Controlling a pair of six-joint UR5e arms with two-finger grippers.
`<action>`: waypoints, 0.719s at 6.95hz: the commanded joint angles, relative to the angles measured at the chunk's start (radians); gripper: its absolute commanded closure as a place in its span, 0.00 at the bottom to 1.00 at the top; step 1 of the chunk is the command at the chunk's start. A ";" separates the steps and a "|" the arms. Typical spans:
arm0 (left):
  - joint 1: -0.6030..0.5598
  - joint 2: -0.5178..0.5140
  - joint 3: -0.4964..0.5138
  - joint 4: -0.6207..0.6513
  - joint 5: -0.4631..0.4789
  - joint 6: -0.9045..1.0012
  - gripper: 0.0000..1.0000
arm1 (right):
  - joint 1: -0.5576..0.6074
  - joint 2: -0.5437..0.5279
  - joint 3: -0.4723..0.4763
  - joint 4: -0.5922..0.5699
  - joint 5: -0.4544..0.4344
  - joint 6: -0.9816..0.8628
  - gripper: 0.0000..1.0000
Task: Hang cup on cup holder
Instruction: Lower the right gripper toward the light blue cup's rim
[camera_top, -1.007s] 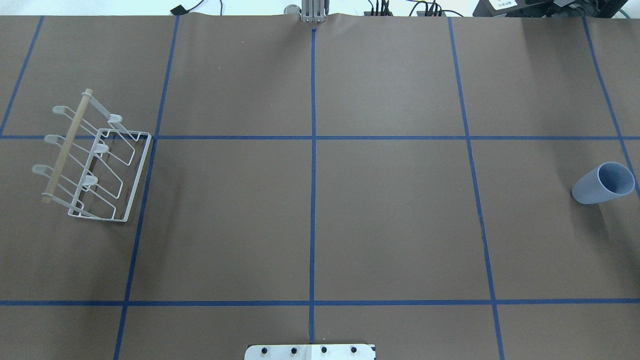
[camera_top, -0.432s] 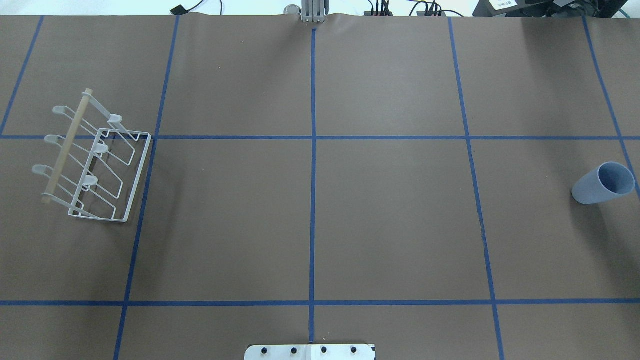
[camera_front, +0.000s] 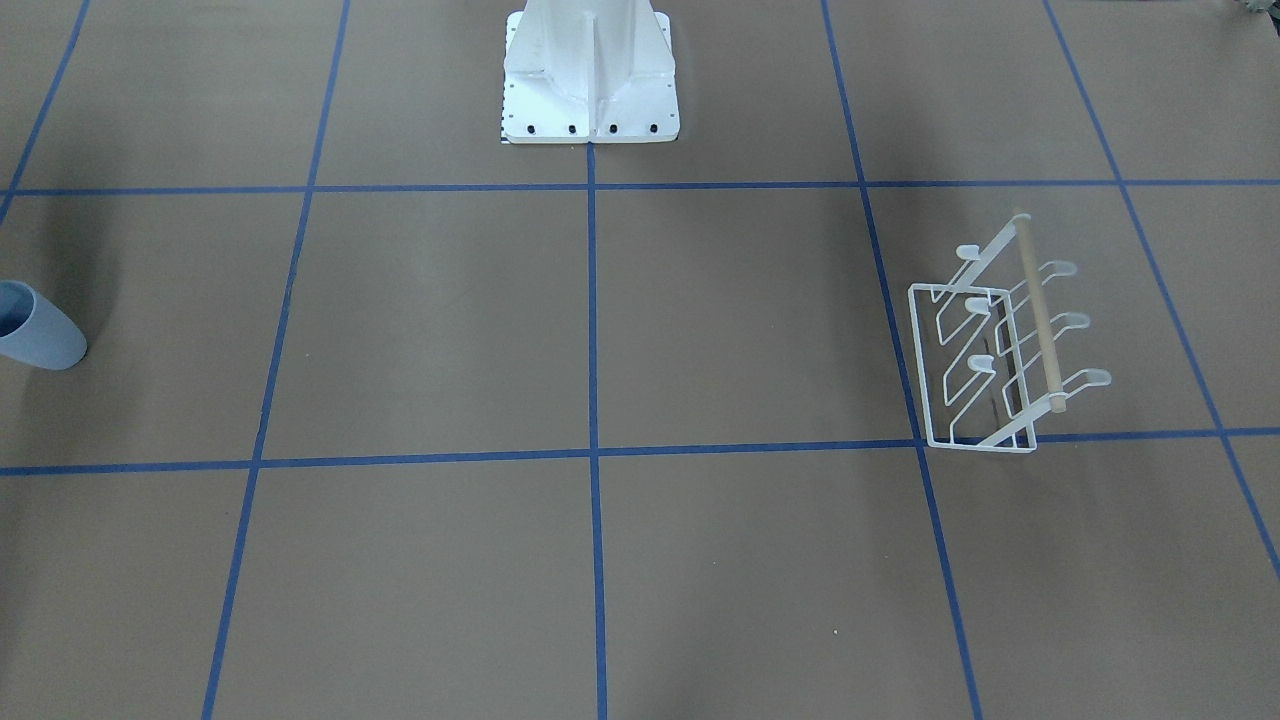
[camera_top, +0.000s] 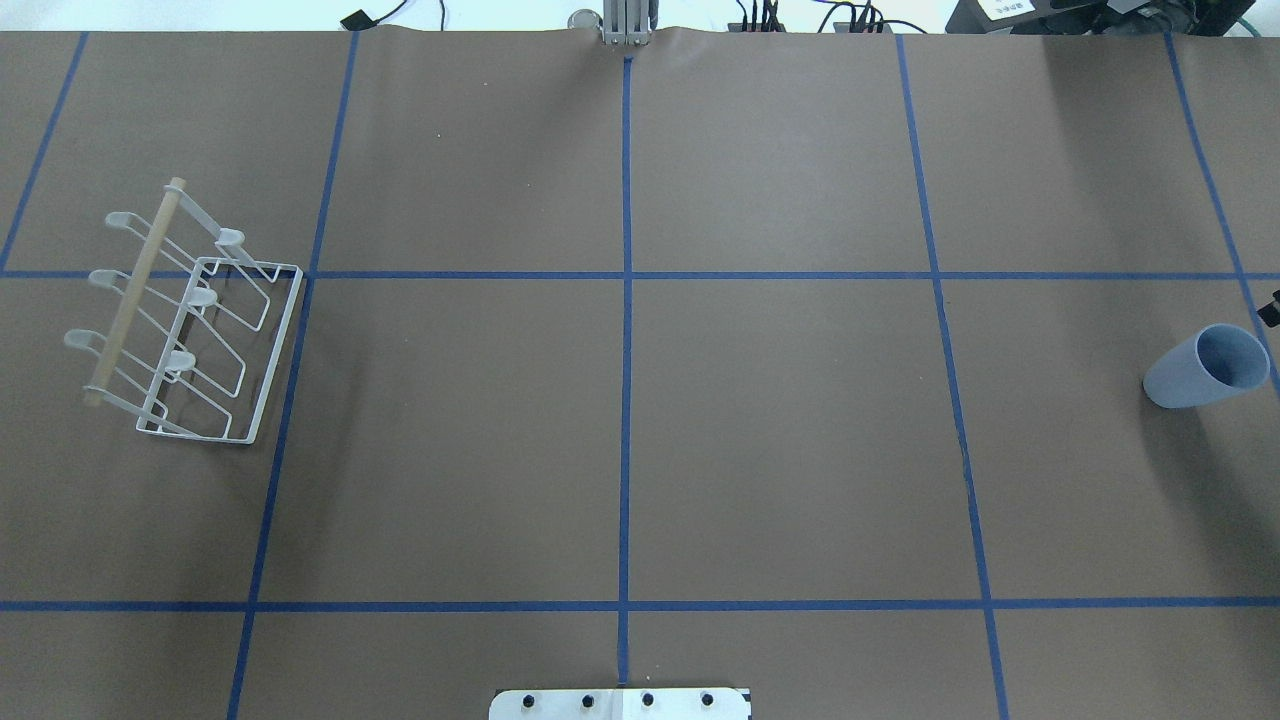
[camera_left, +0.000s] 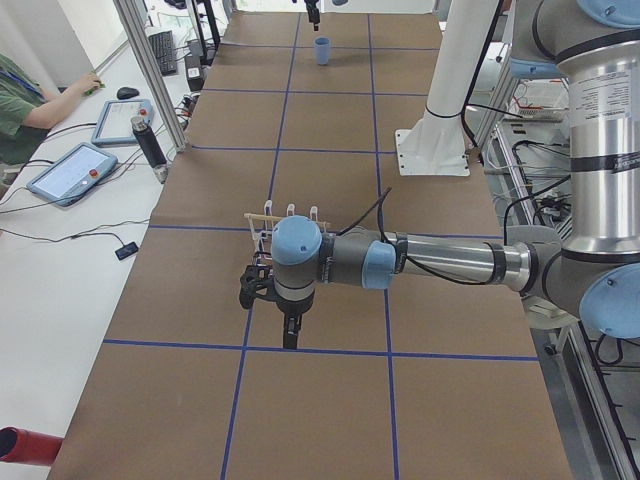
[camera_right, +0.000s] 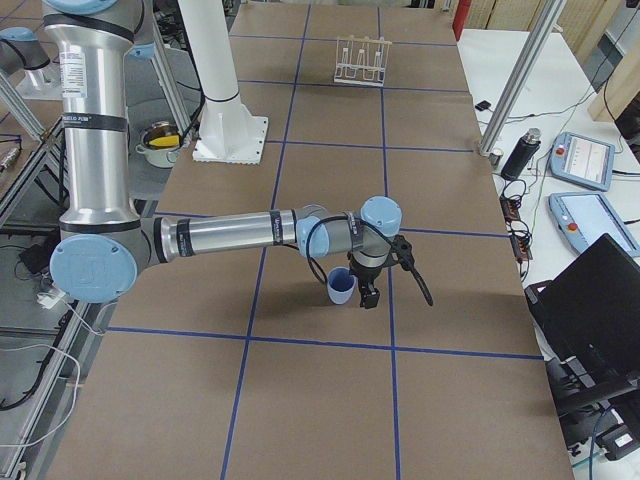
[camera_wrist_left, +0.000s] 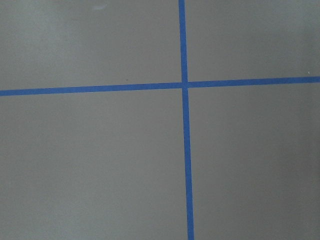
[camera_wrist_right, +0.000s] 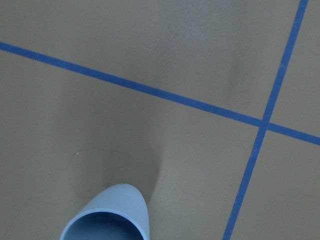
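At the robot's left end of the brown paper-covered table (camera_top: 780, 440), the left gripper (camera_left: 289, 338) hung fingers-down. Its wrist hid the lower part of the white wire cup holder with a light wooden rod (camera_top: 203, 297) behind it. It showed only from that end, so I could not tell whether its fingers were spread or pressed together. The white metal pedestal (camera_front: 590, 75) stood mid-table, cut off at the top. Well apart from the rack, at the far right, the pale blue plastic cup (camera_top: 1205, 366) stood upright on the paper, mouth up. The right gripper (camera_right: 369, 296) hung just beside it. From overhead only a dark sliver of it crossed the edge, so its state was also unreadable.
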 joint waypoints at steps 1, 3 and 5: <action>0.000 0.000 0.000 0.000 0.000 0.001 0.02 | -0.027 -0.021 -0.026 0.023 0.002 0.002 0.00; 0.000 0.000 0.000 -0.001 0.001 0.000 0.02 | -0.065 -0.010 -0.061 0.022 0.005 0.005 0.00; 0.000 0.000 -0.002 -0.001 0.000 0.001 0.01 | -0.093 -0.006 -0.103 0.024 0.005 0.003 0.03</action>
